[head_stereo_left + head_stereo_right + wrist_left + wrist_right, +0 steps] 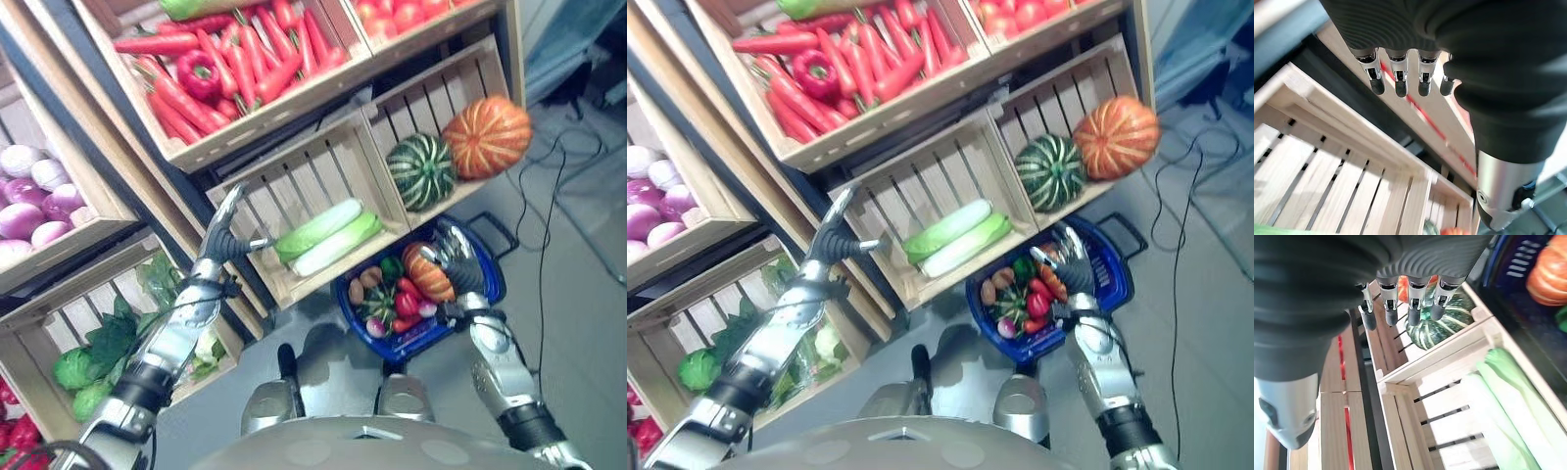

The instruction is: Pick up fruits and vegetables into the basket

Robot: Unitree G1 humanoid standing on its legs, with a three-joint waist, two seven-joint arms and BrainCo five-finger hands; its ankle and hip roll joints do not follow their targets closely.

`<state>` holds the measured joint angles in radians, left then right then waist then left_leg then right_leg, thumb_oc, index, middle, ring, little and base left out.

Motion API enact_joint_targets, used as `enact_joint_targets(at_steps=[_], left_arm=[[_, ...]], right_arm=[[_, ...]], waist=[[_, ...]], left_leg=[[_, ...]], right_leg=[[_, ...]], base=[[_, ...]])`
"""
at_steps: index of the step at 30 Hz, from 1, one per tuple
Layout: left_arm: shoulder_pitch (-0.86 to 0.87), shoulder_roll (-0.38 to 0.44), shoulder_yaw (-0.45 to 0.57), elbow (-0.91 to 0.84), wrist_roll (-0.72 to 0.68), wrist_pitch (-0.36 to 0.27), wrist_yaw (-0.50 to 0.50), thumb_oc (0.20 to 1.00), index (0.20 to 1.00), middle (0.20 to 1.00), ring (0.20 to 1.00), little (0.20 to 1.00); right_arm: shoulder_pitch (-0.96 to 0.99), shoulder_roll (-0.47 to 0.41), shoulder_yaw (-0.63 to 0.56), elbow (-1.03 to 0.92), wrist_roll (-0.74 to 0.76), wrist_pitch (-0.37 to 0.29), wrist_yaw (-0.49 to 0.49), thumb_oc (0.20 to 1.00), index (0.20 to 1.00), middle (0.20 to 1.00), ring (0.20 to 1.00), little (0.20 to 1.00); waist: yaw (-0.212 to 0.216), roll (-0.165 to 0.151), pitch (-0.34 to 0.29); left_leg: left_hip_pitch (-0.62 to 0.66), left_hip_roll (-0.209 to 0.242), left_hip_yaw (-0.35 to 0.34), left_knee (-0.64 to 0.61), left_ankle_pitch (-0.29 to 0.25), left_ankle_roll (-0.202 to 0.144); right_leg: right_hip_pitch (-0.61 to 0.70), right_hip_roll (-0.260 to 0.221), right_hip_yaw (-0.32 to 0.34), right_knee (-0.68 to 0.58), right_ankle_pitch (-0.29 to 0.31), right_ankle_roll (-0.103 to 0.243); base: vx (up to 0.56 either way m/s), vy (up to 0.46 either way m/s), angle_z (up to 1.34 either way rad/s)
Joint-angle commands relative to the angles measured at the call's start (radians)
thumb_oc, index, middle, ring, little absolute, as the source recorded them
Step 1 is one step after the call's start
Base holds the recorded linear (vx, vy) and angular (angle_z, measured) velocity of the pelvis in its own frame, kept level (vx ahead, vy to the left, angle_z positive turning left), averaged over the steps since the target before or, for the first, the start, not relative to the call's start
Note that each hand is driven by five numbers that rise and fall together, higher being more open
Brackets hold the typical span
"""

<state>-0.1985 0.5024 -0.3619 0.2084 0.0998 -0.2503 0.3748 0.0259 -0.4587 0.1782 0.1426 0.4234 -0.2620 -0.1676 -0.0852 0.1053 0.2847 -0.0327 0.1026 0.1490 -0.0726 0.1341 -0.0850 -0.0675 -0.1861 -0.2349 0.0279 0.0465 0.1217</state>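
A wooden crate shelf (294, 108) stands on a grey floor (588, 294), its crates tilted toward the viewer.

Top row: one crate holds carrots (245, 59) with a red pepper (199, 73) lying on them; the crate next to it holds red tomatoes (397, 12).

Middle row: onions (29, 191), purple and white, in the leftmost crate; two pale green cabbages (328, 235) side by side in the centre crate; a dark green striped pumpkin (421, 171) touching an orange pumpkin (487, 135) in the right crate.

Bottom crate: leafy greens (98, 352).

A blue basket (490, 284) sits on the floor just before the shelf, holding mixed produce.
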Motion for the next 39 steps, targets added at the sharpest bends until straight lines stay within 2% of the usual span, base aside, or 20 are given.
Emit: enact_joint_targets(at_steps=[1, 6, 18, 23, 30, 36, 39], left_arm=[[-0.134, 0.027, -0.01, 0.08, 0.015, 0.015, 0.12, 1.0, 1.0, 1.0, 1.0, 1.0], [-0.247, 0.031, -0.028, 0.196, -0.034, 0.019, 0.192, 1.0, 1.0, 1.0, 1.0, 1.0], [-0.409, 0.035, 0.022, 0.39, -0.154, 0.067, 0.183, 1.0, 1.0, 1.0, 1.0, 1.0], [-0.464, 0.06, 0.061, 0.469, -0.194, 0.098, 0.203, 1.0, 1.0, 1.0, 1.0, 1.0], [-0.552, 0.12, 0.109, 0.594, -0.289, 0.154, 0.206, 1.0, 1.0, 1.0, 1.0, 1.0], [-0.629, 0.152, 0.13, 0.691, -0.406, 0.228, 0.162, 1.0, 1.0, 1.0, 1.0, 1.0], [-0.655, 0.163, 0.128, 0.728, -0.443, 0.246, 0.136, 1.0, 1.0, 1.0, 1.0, 1.0]], right_arm=[[-0.077, -0.026, 0.044, -0.109, -0.008, -0.038, -0.02, 1.0, 1.0, 1.0, 1.0, 1.0], [-0.142, -0.06, 0.09, -0.112, -0.02, 0.003, -0.017, 1.0, 1.0, 1.0, 1.0, 1.0], [-0.193, -0.114, 0.093, -0.12, -0.016, 0.088, 0.037, 1.0, 1.0, 1.0, 1.0, 1.0], [-0.193, -0.134, 0.083, -0.136, -0.011, 0.118, 0.045, 1.0, 1.0, 1.0, 1.0, 1.0], [-0.172, -0.156, 0.07, -0.147, 0.027, 0.135, 0.056, 1.0, 1.0, 1.0, 1.0, 1.0], [-0.163, -0.161, 0.065, -0.16, 0.037, 0.148, 0.079, 1.0, 1.0, 1.0, 1.0, 1.0], [-0.169, -0.162, 0.07, -0.174, 0.037, 0.164, 0.089, 1.0, 1.0, 1.0, 1.0, 1.0]], waist=[[-0.033, -0.044, 0.075], [-0.066, -0.04, 0.127], [-0.134, -0.015, 0.203], [-0.158, -0.024, 0.234], [-0.19, -0.04, 0.235], [-0.217, -0.052, 0.235], [-0.225, -0.055, 0.235]], left_leg=[[-0.024, 0.008, -0.003, 0.099, -0.066, 0.003], [-0.099, 0.007, 0.025, 0.149, -0.065, -0.003], [-0.207, 0.005, 0.088, 0.231, -0.072, -0.014], [-0.257, 0.007, 0.108, 0.273, -0.081, -0.018], [-0.364, 0.015, 0.133, 0.342, -0.093, -0.022], [-0.449, 0.026, 0.155, 0.394, -0.103, -0.022], [-0.486, 0.032, 0.165, 0.413, -0.107, -0.023]], right_leg=[[-0.102, -0.014, 0.059, 0.208, -0.083, -0.014], [-0.208, -0.008, 0.096, 0.272, -0.092, -0.022], [-0.366, 0.012, 0.145, 0.365, -0.111, -0.045], [-0.42, 0.02, 0.162, 0.397, -0.121, -0.052], [-0.526, 0.035, 0.191, 0.434, -0.123, -0.063], [-0.605, 0.046, 0.215, 0.457, -0.12, -0.066], [-0.639, 0.049, 0.226, 0.46, -0.116, -0.065]], base=[[-0.07, 0.051, -0.31], [-0.06, 0.072, -0.29], [-0.01, 0.071, -0.15], [0.0, 0.051, -0.13], [0.01, 0.024, -0.05], [0.01, 0.022, -0.11], [0.02, 0.021, -0.09]])
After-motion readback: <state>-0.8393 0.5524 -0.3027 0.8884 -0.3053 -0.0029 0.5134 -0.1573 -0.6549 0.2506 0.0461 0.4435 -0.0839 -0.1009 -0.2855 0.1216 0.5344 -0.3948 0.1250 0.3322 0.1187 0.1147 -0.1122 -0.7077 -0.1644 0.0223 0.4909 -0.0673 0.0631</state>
